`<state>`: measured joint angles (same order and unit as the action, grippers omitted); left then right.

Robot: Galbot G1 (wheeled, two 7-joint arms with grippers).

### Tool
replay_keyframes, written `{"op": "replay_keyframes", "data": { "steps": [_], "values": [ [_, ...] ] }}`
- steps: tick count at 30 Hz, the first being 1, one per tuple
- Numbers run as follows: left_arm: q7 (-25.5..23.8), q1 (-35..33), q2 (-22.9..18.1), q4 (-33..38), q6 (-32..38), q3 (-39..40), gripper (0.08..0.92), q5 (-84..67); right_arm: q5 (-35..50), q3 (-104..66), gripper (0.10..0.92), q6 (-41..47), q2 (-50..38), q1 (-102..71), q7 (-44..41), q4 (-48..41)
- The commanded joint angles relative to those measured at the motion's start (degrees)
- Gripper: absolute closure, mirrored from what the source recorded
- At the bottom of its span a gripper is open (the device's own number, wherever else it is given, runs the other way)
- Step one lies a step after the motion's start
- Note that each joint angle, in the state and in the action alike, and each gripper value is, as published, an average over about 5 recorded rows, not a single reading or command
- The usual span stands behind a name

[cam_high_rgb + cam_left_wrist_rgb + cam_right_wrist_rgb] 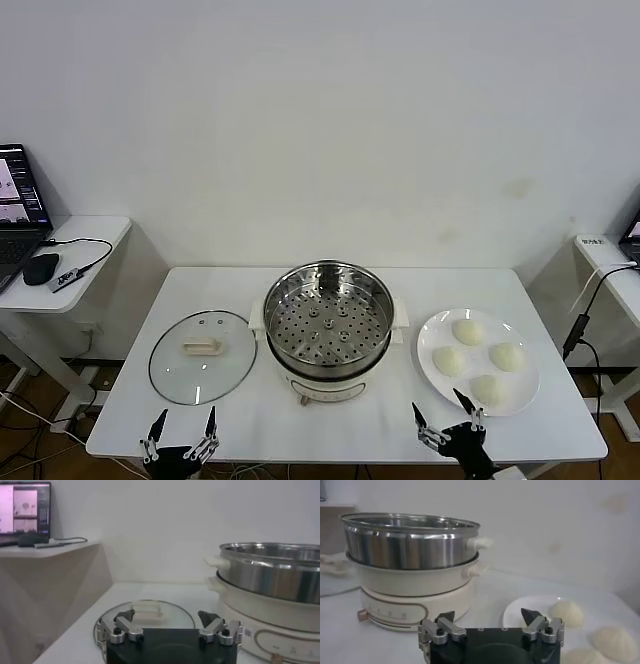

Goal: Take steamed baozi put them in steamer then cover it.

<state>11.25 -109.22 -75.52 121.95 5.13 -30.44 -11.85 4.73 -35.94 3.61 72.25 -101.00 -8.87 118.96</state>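
Several cream-white baozi point(467, 331) point(567, 612) lie on a white plate point(432, 336) at the table's right. The steel steamer point(328, 314) point(272, 567) point(405, 537) stands mid-table on its white base, its perforated tray bare. Flat on the table to its left rests the glass cover point(202, 355) point(147, 611), cream handle up. At the front edge my left gripper point(183, 425) point(166, 615) waits open just before the cover, holding nothing. My right gripper point(440, 409) point(490, 615) is open too, empty, near the plate's front rim.
The white table point(555, 415) ends close behind both grippers. A side desk point(75, 262) on the left carries a laptop point(18, 212), a mouse and a cable. Another small stand with a cable is at the far right point(603, 262).
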Motion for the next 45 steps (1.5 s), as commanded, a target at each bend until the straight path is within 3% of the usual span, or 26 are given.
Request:
{"op": "replay_keyframes", "data": {
  "steps": [1,9,17,26,33,38,45],
  "values": [
    [0.08,0.94,1.19,1.4,-2.83,-0.52,0.177,2.66,-12.44,-6.34,0.203,0.51,-6.32,3.4,-1.49,-0.58],
    [-1.62,1.46,1.4,1.46,-2.32,-0.23,0.177,3.62,-21.2,-11.15,0.203,3.24,-20.77,11.14,-7.83,-4.87],
    [-1.73,2.61,1.51,1.05,-2.38,-0.33,0.177,4.68,-26.99,-6.95,0.203,6.2,-36.91,22.17,-19.41,-11.24],
    [-1.75,3.67,1.61,0.92,-2.47,0.06,0.177,5.61,-21.62,12.63,0.203,8.65,-52.52,43.03,-33.67,-19.57],
    [-1.49,4.35,1.6,0.28,-2.22,-0.17,0.177,5.59,-17.49,47.6,0.203,7.35,-51.53,76.24,-42.8,-32.06],
    [-2.01,4.51,1.59,0.26,-1.87,-0.37,0.177,5.63,-16.66,57.88,0.203,5.05,-48.55,85.37,-49.18,-38.94],
    [-2.61,5.37,1.83,0.63,-1.9,-0.55,0.177,5.45,-18.85,67.78,0.203,3.5,-43.2,93.45,-49.93,-46.3]
  ]
}}
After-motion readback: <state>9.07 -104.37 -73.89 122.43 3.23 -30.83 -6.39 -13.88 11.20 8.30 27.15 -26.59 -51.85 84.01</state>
